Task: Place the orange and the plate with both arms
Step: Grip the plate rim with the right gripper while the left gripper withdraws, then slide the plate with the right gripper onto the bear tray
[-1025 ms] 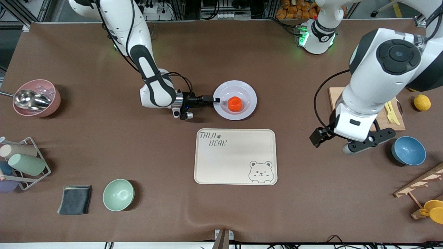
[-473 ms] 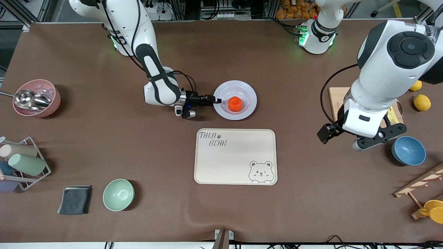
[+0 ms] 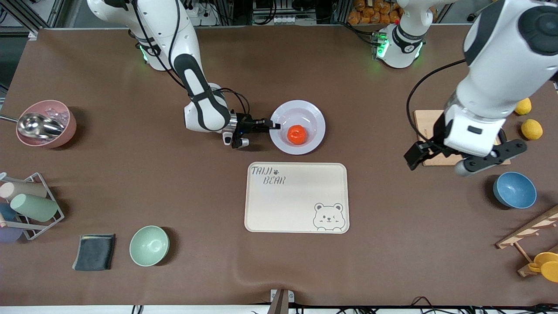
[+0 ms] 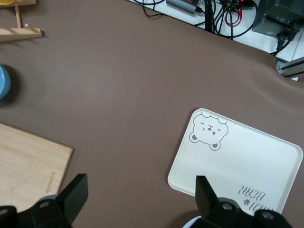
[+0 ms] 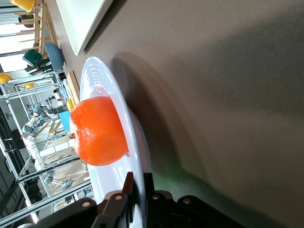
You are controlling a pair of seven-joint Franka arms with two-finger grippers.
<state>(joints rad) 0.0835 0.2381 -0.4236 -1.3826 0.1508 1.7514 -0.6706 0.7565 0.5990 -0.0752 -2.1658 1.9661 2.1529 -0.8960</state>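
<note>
**Right wrist view: plate rim pinched, orange aboard**

Right wrist view showed the right gripper (image 5: pixel 137 186) with jaws closed on the rim of the plate (image 5: pixel 102 80), one finger above and one below. The orange (image 5: pixel 97 130) sat in the plate's well, near the centre.

Front view placed the plate (image 3: pixel 316 117) on the table, farther from the camera than the bear tray (image 3: pixel 296 198), with the orange (image 3: pixel 296 134) near its centre. The right gripper (image 3: pixel 273 126) met the rim from the right arm's end.

Judgement: the step was carrying the plate to the tray. To do it well, keep the plate level, since a one-sided rim pinch invites tilt and the orange would roll. Lift low, move slowly, set down flat.

The left gripper (image 3: pixel 440 161) hung over bare table by the wooden board (image 3: pixel 423 120), waiting. Left wrist view showed its jaws (image 4: pixel 142 202) spread apart and empty, which the front view did not resolve. That view also showed the tray (image 4: pixel 237 161) and board (image 4: pixel 28 161) below.

The front view alone gave the layout; only the right wrist view confirmed the grip.
</note>
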